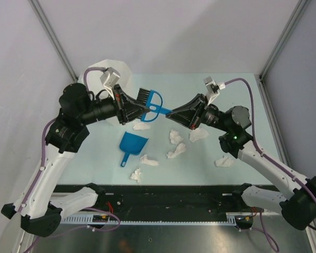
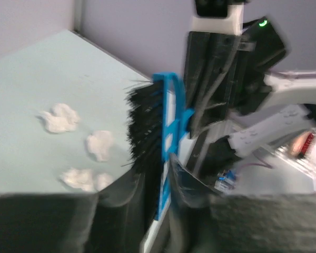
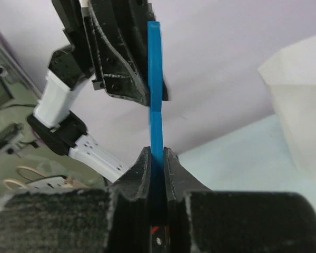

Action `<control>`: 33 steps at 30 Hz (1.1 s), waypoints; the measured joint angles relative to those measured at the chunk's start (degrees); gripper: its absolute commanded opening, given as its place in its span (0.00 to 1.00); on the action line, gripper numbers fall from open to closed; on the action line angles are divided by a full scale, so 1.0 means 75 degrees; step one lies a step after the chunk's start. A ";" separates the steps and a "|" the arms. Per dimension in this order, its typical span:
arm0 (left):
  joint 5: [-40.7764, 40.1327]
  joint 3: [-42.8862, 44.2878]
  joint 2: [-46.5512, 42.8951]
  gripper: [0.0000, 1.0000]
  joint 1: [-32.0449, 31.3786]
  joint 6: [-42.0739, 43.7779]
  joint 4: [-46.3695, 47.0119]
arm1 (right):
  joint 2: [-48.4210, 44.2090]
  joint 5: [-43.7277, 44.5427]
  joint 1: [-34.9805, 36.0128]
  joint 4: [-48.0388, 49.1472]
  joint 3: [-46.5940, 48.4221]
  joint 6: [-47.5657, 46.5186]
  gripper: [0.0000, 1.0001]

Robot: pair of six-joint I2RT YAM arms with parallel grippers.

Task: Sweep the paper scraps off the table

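Note:
A blue brush with black bristles hangs in the air between my two grippers, above the table. My left gripper is opening around its bristle head; in the left wrist view the brush stands between that gripper's jaws. My right gripper is shut on the handle end, and the right wrist view shows the blue handle pinched by that gripper. Several white paper scraps lie below on the table; three scraps show in the left wrist view.
A blue dustpan lies on the table under the left arm. A tall white bin stands at the back left, also in the right wrist view. Grey walls border the table; a black rail runs along the front.

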 measured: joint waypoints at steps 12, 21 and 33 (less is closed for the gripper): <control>-0.1600 -0.1614 -0.0093 1.00 -0.0006 0.3634 -0.0198 | -0.1236 0.2696 -0.0052 -0.7035 0.0892 -0.4001 0.00; -0.1454 -0.2136 -0.0280 1.00 -0.0898 0.6047 -0.0697 | -0.0804 0.3139 0.1230 -1.0456 0.1218 -0.6178 0.00; -0.1081 -0.2492 0.0017 0.73 -0.2326 0.6656 -0.1177 | -0.0079 0.1641 0.1775 -1.0657 0.1714 -0.7294 0.00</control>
